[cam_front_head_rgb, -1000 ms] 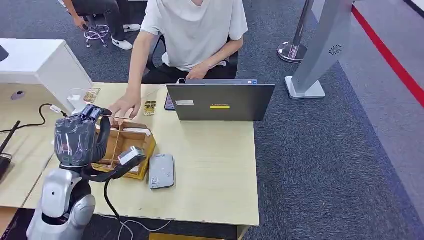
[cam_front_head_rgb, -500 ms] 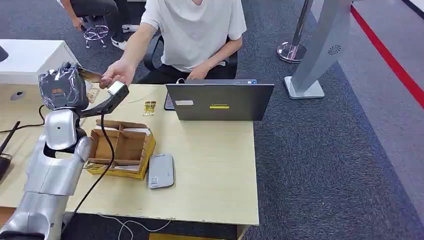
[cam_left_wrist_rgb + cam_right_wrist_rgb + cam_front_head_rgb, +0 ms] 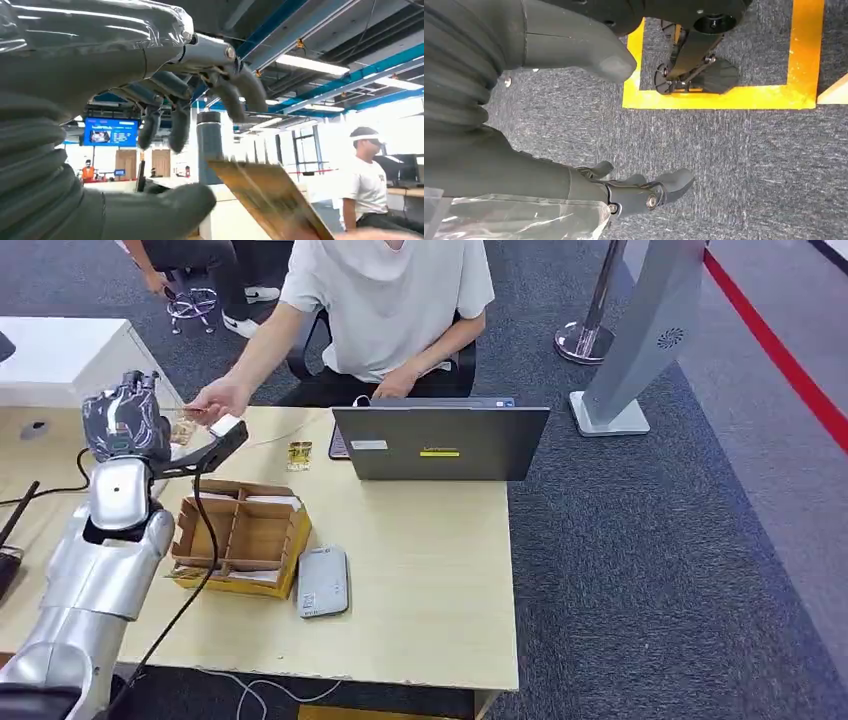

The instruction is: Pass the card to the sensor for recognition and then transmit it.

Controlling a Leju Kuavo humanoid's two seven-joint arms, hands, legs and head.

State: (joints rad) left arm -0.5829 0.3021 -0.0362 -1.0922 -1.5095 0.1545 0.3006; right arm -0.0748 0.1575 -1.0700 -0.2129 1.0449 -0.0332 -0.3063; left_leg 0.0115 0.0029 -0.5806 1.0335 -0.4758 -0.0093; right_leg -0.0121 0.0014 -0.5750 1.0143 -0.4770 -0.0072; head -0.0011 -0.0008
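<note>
Card (image 3: 270,200), gold-brown, sits tilted just past the left hand (image 3: 125,422), far-left part of the desk (image 3: 420,580). In the left wrist view the card's surface is blurred and its print unreadable; one end is cut off at the picture's edge. A seated person's hand (image 3: 215,400) reaches across to the card and appears to pinch its far end. Left hand's fingers (image 3: 227,95) are spread and curved above the card, thumb (image 3: 165,205) below it; no finger is seen pressing on the card, though whether the thumb touches it I cannot tell.

Next along the desk: an open cardboard box (image 3: 240,540) split by dividers into compartments. Compartments look bare; something pale lies along its near and far edges, too small to identify.

Just beside the box, a flat grey sensor (image 3: 323,582) lies on the desk with a small label, unreadable.

Near the far desk edge, a small gold packet (image 3: 298,454), then a grey laptop (image 3: 440,443), lid up, back toward the camera. Yellow strip and white sticker on the lid, writing too small to read.

Right hand (image 3: 644,192) hangs over grey carpet (image 3: 744,160), fingers loosely curled, holding nothing; yellow floor marking (image 3: 724,97) beyond it.
</note>
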